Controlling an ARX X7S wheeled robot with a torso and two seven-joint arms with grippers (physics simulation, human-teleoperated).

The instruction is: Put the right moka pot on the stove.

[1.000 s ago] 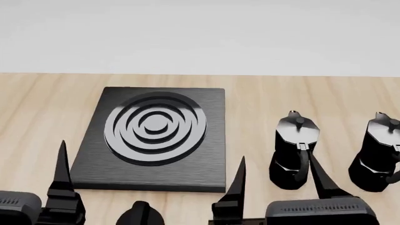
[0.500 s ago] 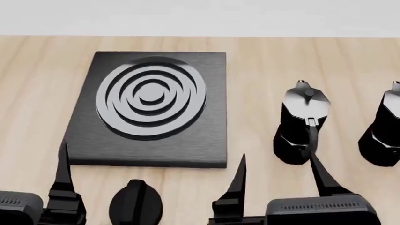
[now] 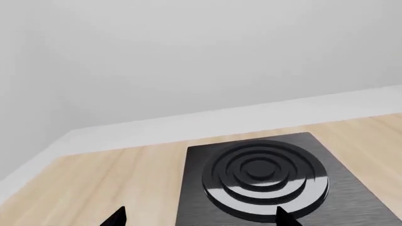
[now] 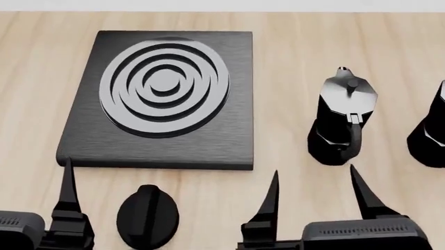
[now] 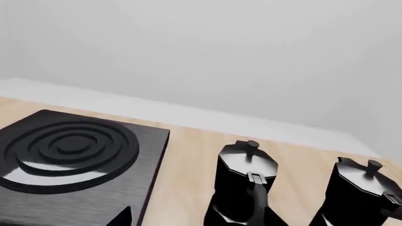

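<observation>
The stove (image 4: 208, 140) is a flat black slab with a grey ringed burner (image 4: 164, 86), at the left of the wooden counter. Two black moka pots stand to its right: the left one (image 4: 344, 122) in full, the right moka pot (image 4: 429, 140) cut by the picture's right edge. My right gripper (image 4: 316, 195) is open and empty, in front of the left pot. In the right wrist view the right gripper (image 5: 201, 219) faces the left pot (image 5: 245, 188), with the right pot (image 5: 364, 193) beside it. My left gripper (image 3: 201, 219) is open and empty, facing the stove (image 3: 351, 188).
A small black round knob with a ridge (image 4: 147, 216) lies on the counter in front of the stove, between my two grippers. One left finger (image 4: 68, 192) shows near the stove's front left corner. A pale wall (image 5: 201, 56) runs behind the counter.
The head view has tilted down: stove and pots sit higher in the picture, the wall has almost left it, and the knob shows in full. Both grippers stay open.
</observation>
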